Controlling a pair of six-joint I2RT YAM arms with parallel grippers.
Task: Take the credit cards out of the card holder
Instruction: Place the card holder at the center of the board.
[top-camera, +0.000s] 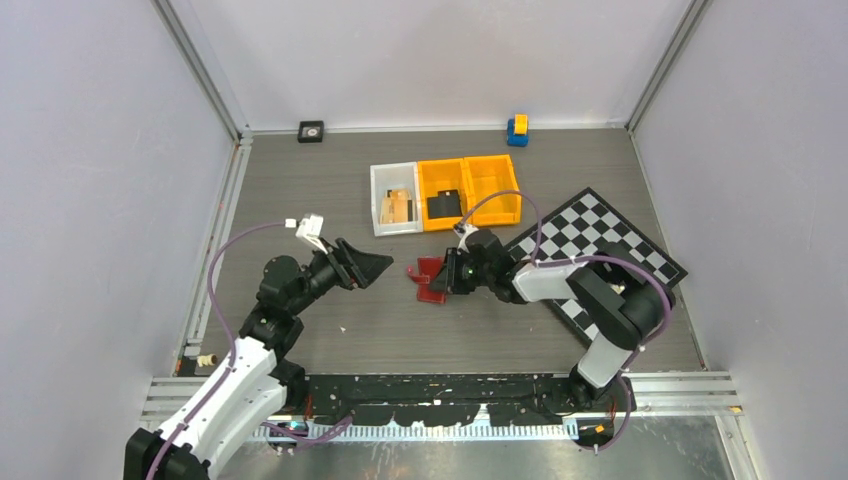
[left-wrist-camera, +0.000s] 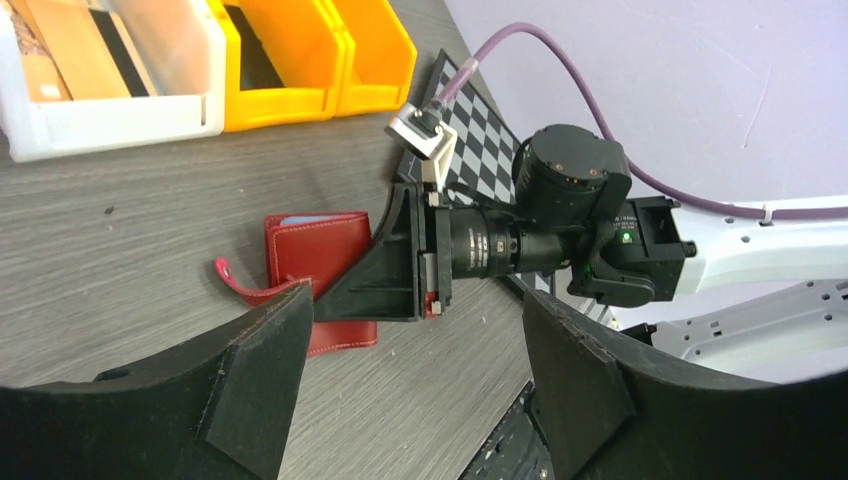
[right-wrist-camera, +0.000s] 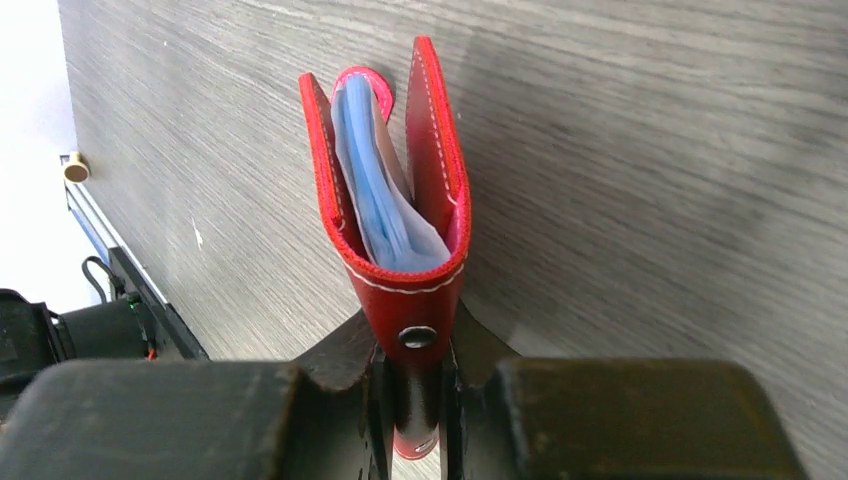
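Surface: a grey wood-grain table (top-camera: 330, 200), matt, with a few pale specks.
Room: plain pale walls on three sides, and aluminium rails along the table's left, far and near edges.
Far edge: a small black square piece (top-camera: 311, 131) sits by the left corner. A blue and yellow block (top-camera: 517, 130) sits towards the right.
Bins: a white bin (top-camera: 378, 178) and two orange bins (top-camera: 430, 166) (top-camera: 500, 160) stand in a touching row. The white one holds tan flat pieces (top-camera: 397, 207).
Board: a chequered board (top-camera: 600, 240) lies askew at the right, under the right arm.
Card holder: the red card holder (top-camera: 430, 280) rests mid-table in front of the bins. It is partly open, with pale blue sleeves showing between its covers.
Right gripper: the right gripper (top-camera: 447, 275) has its jaws on either side of the folded spine of the holder, by the snap stud.
Left gripper: the left gripper (top-camera: 378, 265) has its jaws spread wide. It sits just left of the holder, empty and not touching it.
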